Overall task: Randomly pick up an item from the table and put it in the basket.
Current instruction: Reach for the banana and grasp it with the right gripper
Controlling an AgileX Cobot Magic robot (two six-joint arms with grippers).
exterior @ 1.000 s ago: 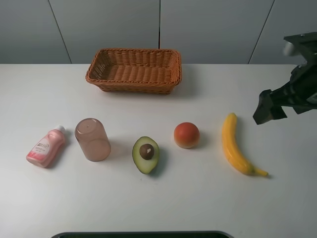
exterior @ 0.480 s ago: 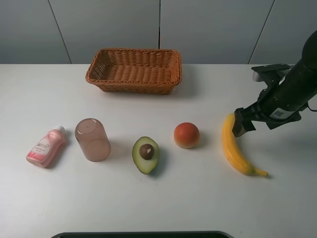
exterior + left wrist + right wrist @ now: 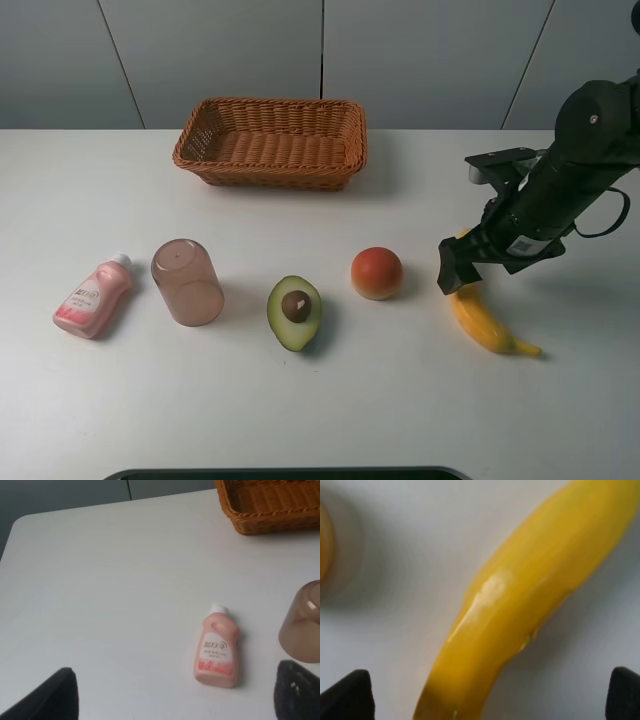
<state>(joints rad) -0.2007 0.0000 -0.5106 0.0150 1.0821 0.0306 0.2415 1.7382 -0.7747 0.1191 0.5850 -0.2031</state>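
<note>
Lower the right claw [image 3: 453,276], spread apart astride the long curved yellow banana [image 3: 479,319] lying right of centre on the plain white desk [image 3: 400,405], and close squarely across its thick middle

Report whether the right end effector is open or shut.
Open. The right end effector has its fingertips spread wide on either side of the banana, neither touching it.

Bright, even light; soft shadows fall just right of the avocado [image 3: 294,311] and basket [image 3: 262,172] on the counter [image 3: 400,420]. Right wrist view: banana [image 3: 530,595] blurred at close range, with a pale glare patch.
</note>
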